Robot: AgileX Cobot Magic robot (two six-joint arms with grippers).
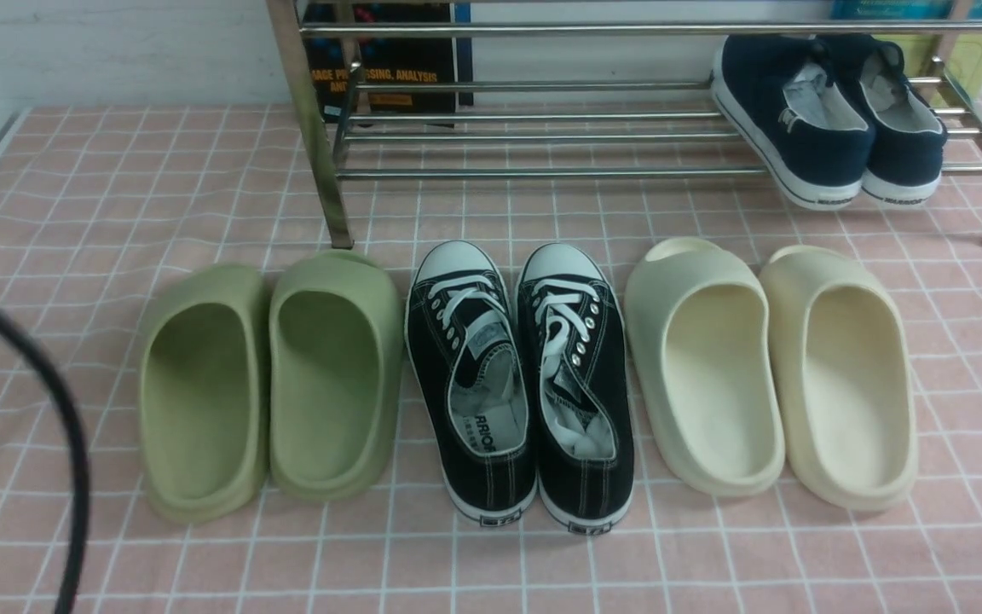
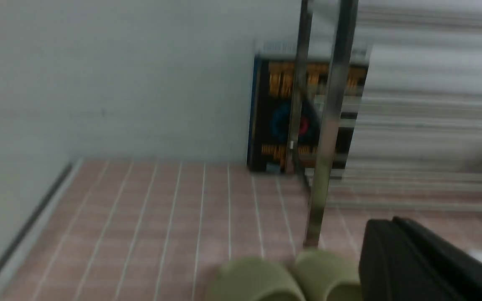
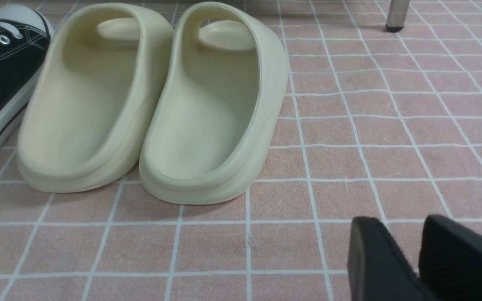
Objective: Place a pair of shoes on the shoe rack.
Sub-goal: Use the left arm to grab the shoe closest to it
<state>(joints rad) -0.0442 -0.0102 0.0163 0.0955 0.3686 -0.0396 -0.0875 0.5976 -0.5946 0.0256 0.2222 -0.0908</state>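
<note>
Front view shows two sneakers, four slides; left pincer pressed together, right pincer spread.

**Surfaces and finishes, shoe table**

Pair of shoes: matt black canvas, white stitching, woven laces, shiny metal eyelets, smooth white rubber toe caps and soles.
Shoe rack: polished steel tube, mirror-bright.
Green slides and cream slides: moulded foam, smooth, with a dull sheen.
Navy slip-ons: cloth uppers, white rubber soles.
Tablecloth: pink woven cloth with a white grid, matt, lightly creased.
Book behind the rack: glossy cover.
Right gripper: matt black plastic, finely textured.
</note>
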